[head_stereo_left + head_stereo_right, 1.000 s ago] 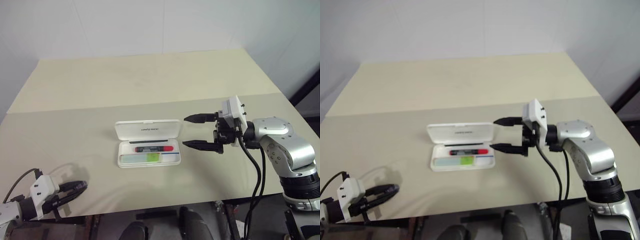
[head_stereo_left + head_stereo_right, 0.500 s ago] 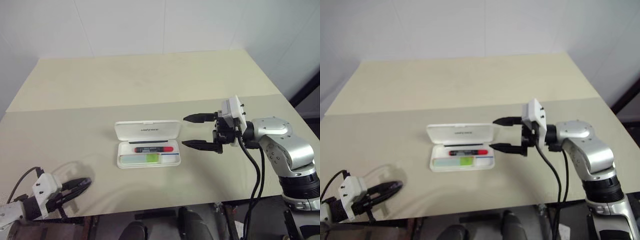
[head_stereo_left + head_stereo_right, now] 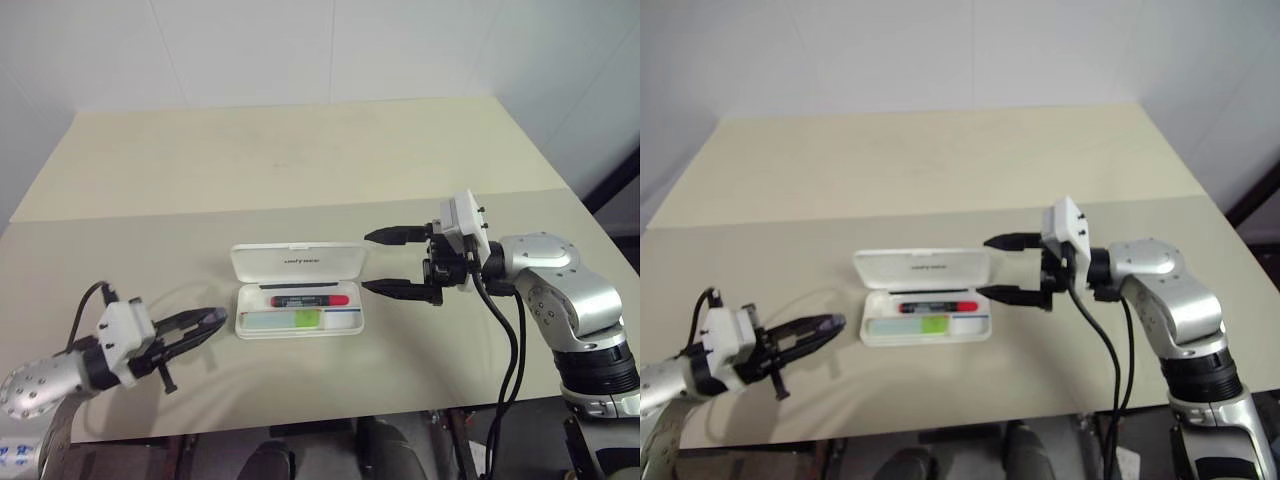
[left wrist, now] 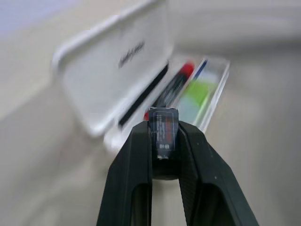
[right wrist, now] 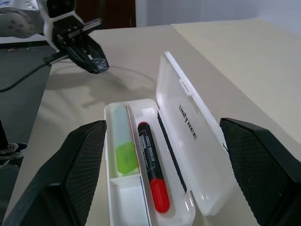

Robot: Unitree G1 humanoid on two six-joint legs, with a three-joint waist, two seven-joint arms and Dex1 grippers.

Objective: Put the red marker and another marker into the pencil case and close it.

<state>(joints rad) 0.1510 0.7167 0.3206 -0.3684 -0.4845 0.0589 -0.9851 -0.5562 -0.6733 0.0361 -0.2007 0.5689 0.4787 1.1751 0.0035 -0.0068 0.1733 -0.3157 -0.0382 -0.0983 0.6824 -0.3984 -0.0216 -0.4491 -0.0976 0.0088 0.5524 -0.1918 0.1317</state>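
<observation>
Case (image 3: 297, 290) lay open between grippers, red marker (image 3: 308, 299) and green marker (image 3: 284, 318) inside. Left gripper (image 3: 214, 318) nearly closed on small dark piece (image 4: 162, 132); right gripper (image 3: 385, 262) wide, empty. Lid (image 3: 296, 259) probably light, stiff: press at free edge.

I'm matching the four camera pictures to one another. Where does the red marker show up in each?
Left eye: red marker in the tray's far row.
Right eye: same place.
Left wrist: behind the fingertips.
Right wrist: beside the raised lid.
Shared landmark: white pencil case.
</observation>
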